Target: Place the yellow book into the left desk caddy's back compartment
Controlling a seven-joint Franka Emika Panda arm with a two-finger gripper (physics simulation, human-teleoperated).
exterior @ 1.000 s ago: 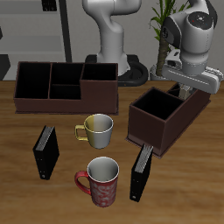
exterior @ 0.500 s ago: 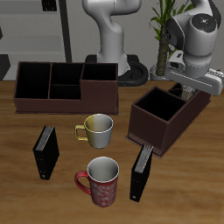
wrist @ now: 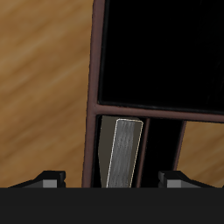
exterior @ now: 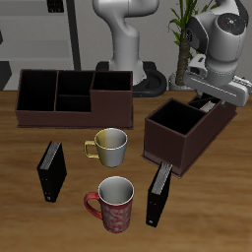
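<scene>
The left desk caddy [exterior: 175,138] is a long maroon-brown box set at an angle on the table. My gripper [exterior: 216,96] hangs just above its far, narrower end and is open, holding nothing. The wrist view looks straight down into the caddy [wrist: 91,79], where the yellow book [wrist: 122,156] stands on edge in the narrow back compartment [wrist: 107,131] beyond the inner divider, its grey page edges facing up. My fingertips [wrist: 49,180] are spread wide on either side of the book and do not touch it. In the exterior view the book is partly visible.
A wider, lower dark box [exterior: 69,94] with several sections stands at the back. Two black books [exterior: 51,169] [exterior: 158,193] stand on edge near the front. Between them are a yellow-green mug [exterior: 110,146] and a red mug [exterior: 115,203]. A plant [exterior: 182,39] stands behind the caddy.
The gripper has risen slightly above the caddy's far end. Nothing else on the table moved.
</scene>
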